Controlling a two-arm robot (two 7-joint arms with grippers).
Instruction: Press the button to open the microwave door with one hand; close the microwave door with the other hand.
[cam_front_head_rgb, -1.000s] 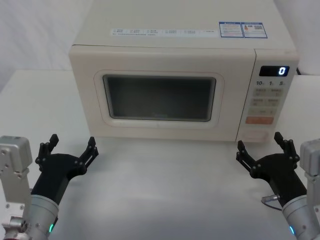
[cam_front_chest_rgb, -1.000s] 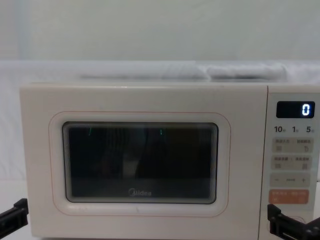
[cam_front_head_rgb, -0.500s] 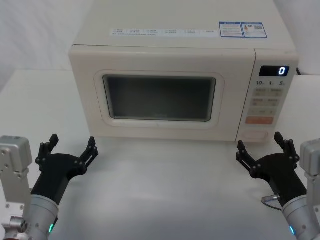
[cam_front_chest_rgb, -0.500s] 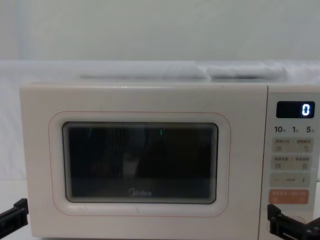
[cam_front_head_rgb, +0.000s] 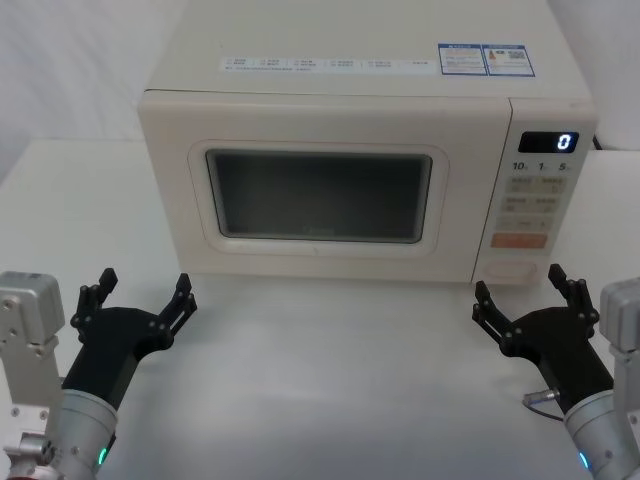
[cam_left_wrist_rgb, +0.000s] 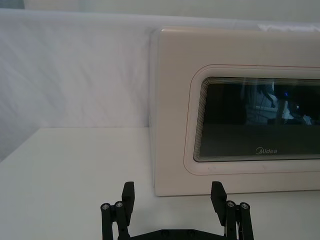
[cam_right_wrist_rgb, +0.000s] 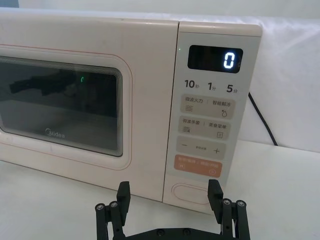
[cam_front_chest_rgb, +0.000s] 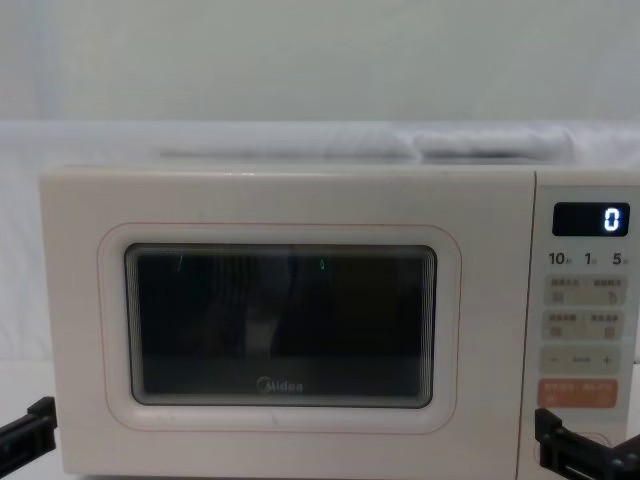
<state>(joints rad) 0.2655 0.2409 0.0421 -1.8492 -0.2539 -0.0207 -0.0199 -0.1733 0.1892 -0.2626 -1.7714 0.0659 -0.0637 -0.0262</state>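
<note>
Head view
- microwave (cam_front_head_rgb: 330, 90): on the white table (cam_front_head_rgb: 330, 380), long axis running left to right, front turned toward the robot.
- door (cam_front_head_rgb: 320, 190): shut flush with the front, dark window wider than tall.
- panel (cam_front_head_rgb: 538, 200): at the right end of the front, display (cam_front_head_rgb: 548, 142) reading 0 at its top, oval button (cam_front_head_rgb: 512, 270) at its bottom.
- left gripper (cam_front_head_rgb: 140, 298): low over the table, near the front left corner of the microwave but apart from it, reaching forward and slightly rightward, fingers spread wide, nothing between them.
- right gripper (cam_front_head_rgb: 525, 292): low over the table just before the panel, reaching forward, fingers spread wide and empty, clear of the button.

Left wrist view
- door (cam_left_wrist_rgb: 175, 115): left edge and part of the window seen, closed, "Midea" logo under the glass.
- left gripper (cam_left_wrist_rgb: 172, 195): two finger tips upright and well apart, pointed at the lower left corner of the front, not touching it.

Right wrist view
- button (cam_right_wrist_rgb: 187, 192): pale oval at the foot of the panel, directly ahead between the two tips.
- right gripper (cam_right_wrist_rgb: 170, 195): fingers wide, near the front; probably a gap left before the button, though hard to judge at this angle.
- display (cam_right_wrist_rgb: 215, 59): lit 0.

Chest view
- door (cam_front_chest_rgb: 280, 330): faces straight on, closed.
- left gripper (cam_front_chest_rgb: 25, 432): a finger at the lower left edge, beside the microwave's corner.
- right gripper (cam_front_chest_rgb: 585, 457): fingers at the lower right, below the orange key (cam_front_chest_rgb: 578, 393).
</note>
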